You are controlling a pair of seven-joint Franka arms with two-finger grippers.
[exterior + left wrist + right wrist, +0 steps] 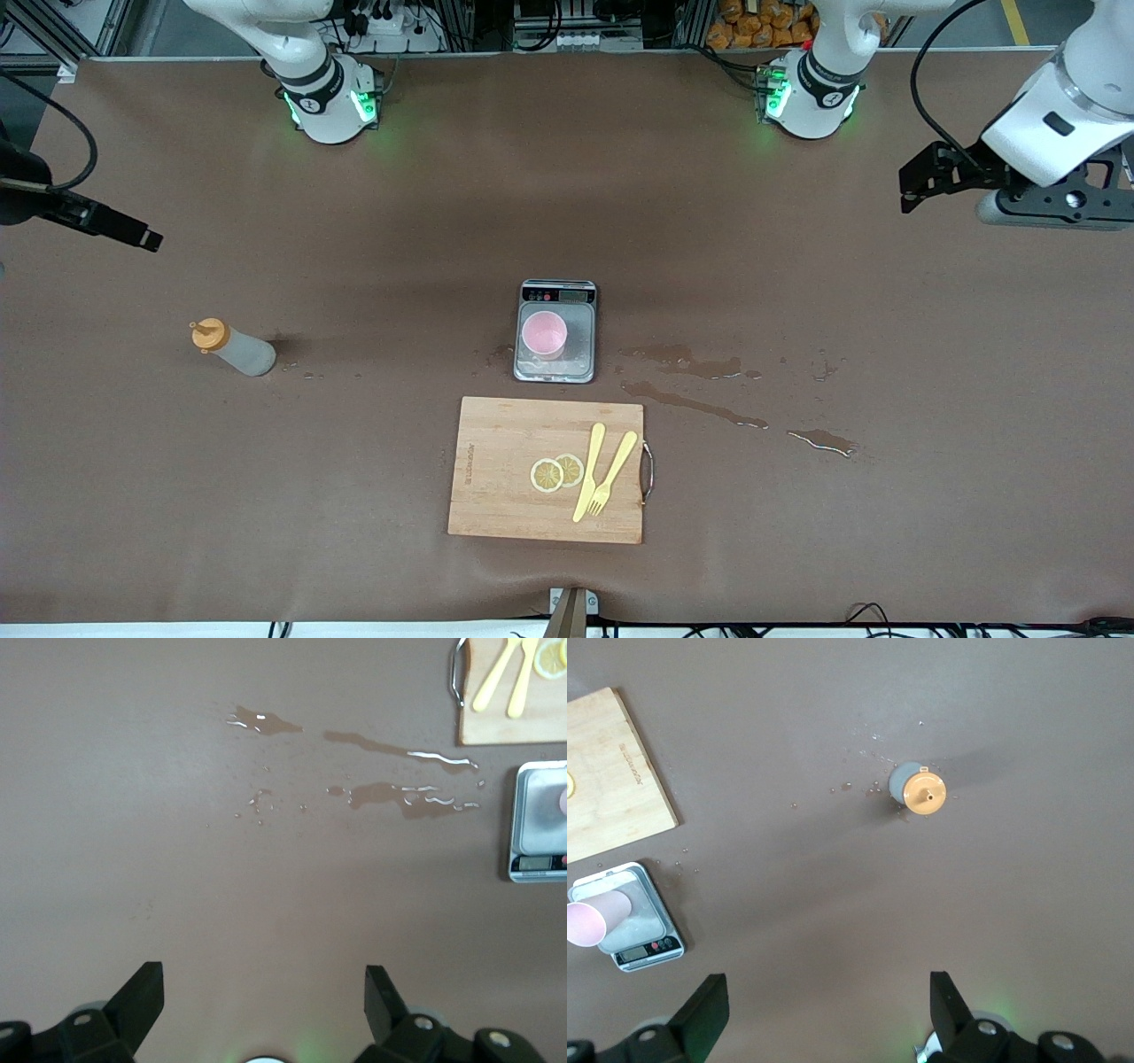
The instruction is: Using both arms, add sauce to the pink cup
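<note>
The sauce [235, 347] is a grey-white squeeze bottle with an orange cap, standing on the brown table toward the right arm's end; from above its cap shows as the sauce [920, 788]. The pink cup [544, 333] stands upright on a small silver scale [576, 359] at mid-table, also seen as the pink cup [589, 920]. My right gripper [146, 237] hangs open and empty over the table's right-arm end; the right gripper [829, 997] has bare table between its fingers. My left gripper [905, 188] hangs open and empty over the left-arm end, and the left gripper [264, 992] shows the same.
A wooden cutting board [505, 478] lies nearer the front camera than the scale, carrying two lemon slices [556, 472], a yellow knife and a yellow fork [611, 474]. Wet spill streaks [691, 403] run across the table from beside the scale toward the left arm's end, seen too as streaks [399, 793].
</note>
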